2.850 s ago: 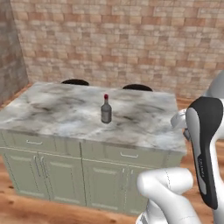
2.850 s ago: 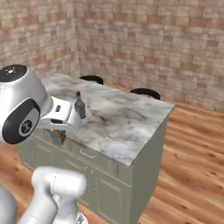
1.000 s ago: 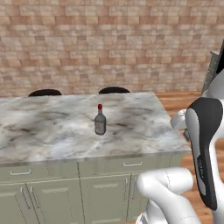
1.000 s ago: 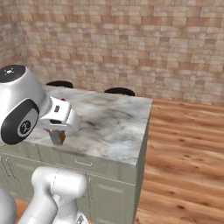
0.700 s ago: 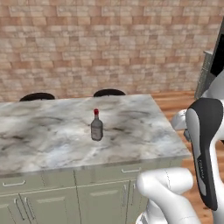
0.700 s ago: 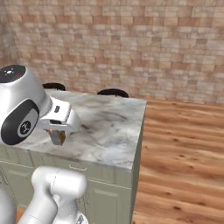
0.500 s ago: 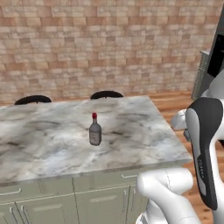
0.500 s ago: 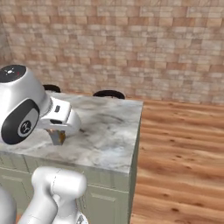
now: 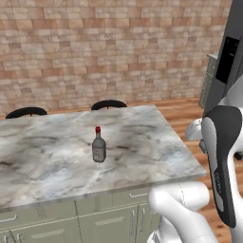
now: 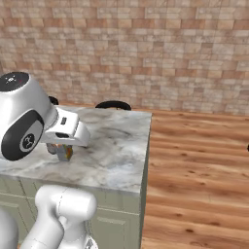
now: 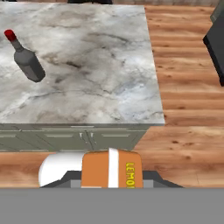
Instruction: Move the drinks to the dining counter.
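the bottle (image 9: 98, 147) already stands upright on the dining counter (image 9: 152, 142), mid-top; the gripper (image 11: 111, 177) is narrowed on the orange can (image 11: 112, 168) — held upright between its jaws, off the near edge. judging by that, the can goes down next, beside the bottle.

Even, bright, shadowless rendered light.

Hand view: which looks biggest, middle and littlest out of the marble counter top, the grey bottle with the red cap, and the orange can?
1. Grey-white veined marble counter top, by far the largest.
2. Orange can held in the gripper; it looks large mainly because it is closest to the camera.
3. Grey glass bottle with red cap, smallest here because it stands farther away.
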Tool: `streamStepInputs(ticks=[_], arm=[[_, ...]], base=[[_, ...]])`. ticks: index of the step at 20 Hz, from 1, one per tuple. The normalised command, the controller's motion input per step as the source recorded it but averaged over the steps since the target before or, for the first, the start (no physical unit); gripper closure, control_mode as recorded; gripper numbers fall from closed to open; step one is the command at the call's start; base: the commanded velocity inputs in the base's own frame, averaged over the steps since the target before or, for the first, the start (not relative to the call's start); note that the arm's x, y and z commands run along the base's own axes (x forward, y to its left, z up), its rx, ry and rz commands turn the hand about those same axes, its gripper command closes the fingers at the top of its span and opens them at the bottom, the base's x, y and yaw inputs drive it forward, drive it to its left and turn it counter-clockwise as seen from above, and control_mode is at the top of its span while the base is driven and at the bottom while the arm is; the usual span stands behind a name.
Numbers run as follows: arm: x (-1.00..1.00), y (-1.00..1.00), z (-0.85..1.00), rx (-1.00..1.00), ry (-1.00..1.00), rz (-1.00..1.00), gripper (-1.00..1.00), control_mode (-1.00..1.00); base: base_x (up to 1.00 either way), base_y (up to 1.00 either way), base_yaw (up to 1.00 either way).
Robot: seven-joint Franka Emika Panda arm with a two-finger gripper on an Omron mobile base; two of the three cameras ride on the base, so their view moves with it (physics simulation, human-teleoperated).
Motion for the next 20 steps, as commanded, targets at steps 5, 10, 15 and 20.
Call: streamStepInputs(ticks=[5,10,15,20], arm=[[0.0,0.0,0.0,0.0,0.0,0.0,1.0,1.0],[0.0,0.0,0.0,0.0,0.0,0.0,1.0,1.0],[0.0,0.0,0.0,0.0,0.0,0.0,1.0,1.0],[0.0,0.0,0.0,0.0,0.0,0.0,1.0,1.0]], base=[[0.43,0.17,-0.13],[0.49,0.18,-0.13],[0.34,0.19,-0.12],[0.15,0.1,-0.08]])
